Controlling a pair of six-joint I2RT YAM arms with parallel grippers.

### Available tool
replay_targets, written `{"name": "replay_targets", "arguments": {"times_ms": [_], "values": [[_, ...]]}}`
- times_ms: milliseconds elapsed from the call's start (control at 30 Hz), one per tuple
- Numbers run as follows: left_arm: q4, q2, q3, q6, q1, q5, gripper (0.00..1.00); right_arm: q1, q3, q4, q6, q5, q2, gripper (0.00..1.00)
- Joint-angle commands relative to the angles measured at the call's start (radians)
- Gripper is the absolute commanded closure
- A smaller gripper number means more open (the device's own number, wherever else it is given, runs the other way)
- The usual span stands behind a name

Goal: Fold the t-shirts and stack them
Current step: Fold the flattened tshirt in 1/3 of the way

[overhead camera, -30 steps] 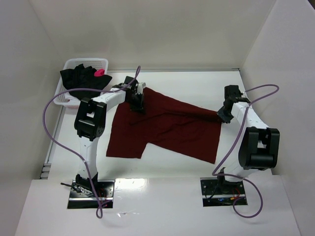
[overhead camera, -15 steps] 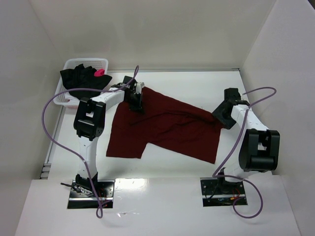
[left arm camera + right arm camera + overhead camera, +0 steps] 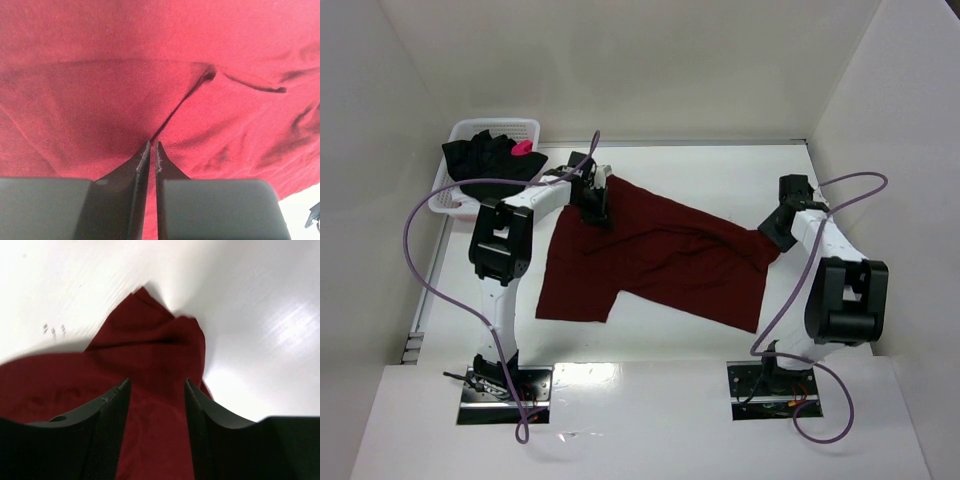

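Note:
The maroon t-shirt point(image 3: 660, 260) lies spread and creased on the white table. My left gripper point(image 3: 597, 212) sits low over its far left corner. In the left wrist view that gripper point(image 3: 153, 145) has its jaws only a thin slit apart, and a crease in the cloth point(image 3: 150, 60) runs up from the tips. My right gripper point(image 3: 772, 232) hovers at the shirt's far right corner. In the right wrist view it point(image 3: 157, 384) is open, its jaws either side of the bunched corner point(image 3: 150, 345). The black t-shirt point(image 3: 485, 160) with a pink mark point(image 3: 522, 147) is heaped in the basket.
The white mesh basket point(image 3: 525, 125) stands at the far left corner, against the left wall. White walls close in the table on the left, back and right. Purple cables loop from both arms.
The right gripper has opened and let the far right corner of the maroon shirt drop to the table. The left jaws have parted slightly. The shirt lies a little flatter.

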State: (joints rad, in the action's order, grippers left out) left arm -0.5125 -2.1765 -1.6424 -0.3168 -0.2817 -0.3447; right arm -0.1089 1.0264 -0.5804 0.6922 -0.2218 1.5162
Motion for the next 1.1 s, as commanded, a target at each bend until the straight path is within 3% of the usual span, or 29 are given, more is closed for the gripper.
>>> {"name": "replay_targets", "arguments": {"times_ms": [0,200,333,467,500,533,633,700,733,833,1033,1067], "values": [[-0.011,0.006,-0.045,0.008,0.007,-0.008,0.82,-0.006,0.04,0.082,-0.011,-0.031,0.102,0.48],[-0.02,0.006,-0.056,0.018,0.007,-0.008,0.71,-0.006,0.113,0.096,-0.048,-0.066,0.219,0.45],[-0.029,-0.022,-0.066,0.018,0.007,-0.017,0.74,-0.006,0.158,0.105,-0.059,-0.067,0.288,0.43],[-0.038,-0.031,-0.066,0.018,0.007,-0.017,0.89,-0.006,0.188,0.114,-0.068,-0.067,0.332,0.65],[-0.038,-0.031,-0.066,0.018,0.007,-0.017,0.92,-0.006,0.189,0.114,-0.068,-0.067,0.332,0.77],[-0.047,-0.031,-0.066,0.018,0.007,-0.017,0.94,-0.006,0.201,0.114,-0.068,-0.077,0.332,0.83],[-0.047,-0.031,-0.057,0.018,0.007,-0.008,0.97,-0.006,0.242,0.079,-0.068,-0.102,0.341,0.9],[-0.047,-0.031,-0.057,0.018,0.007,-0.008,0.97,-0.006,0.267,0.047,-0.078,-0.111,0.341,0.77],[-0.047,-0.031,-0.057,0.018,0.007,-0.008,0.97,-0.006,0.276,0.047,-0.079,-0.111,0.32,0.52],[-0.047,-0.031,-0.048,0.018,0.007,-0.008,0.97,-0.006,0.285,0.056,-0.079,-0.102,0.274,0.33],[-0.047,-0.031,-0.039,0.018,0.007,-0.008,0.97,-0.038,0.333,0.065,-0.121,-0.067,0.301,0.31],[-0.047,-0.031,-0.039,0.018,0.007,-0.008,0.97,-0.038,0.333,0.065,-0.122,-0.056,0.326,0.37]]}}
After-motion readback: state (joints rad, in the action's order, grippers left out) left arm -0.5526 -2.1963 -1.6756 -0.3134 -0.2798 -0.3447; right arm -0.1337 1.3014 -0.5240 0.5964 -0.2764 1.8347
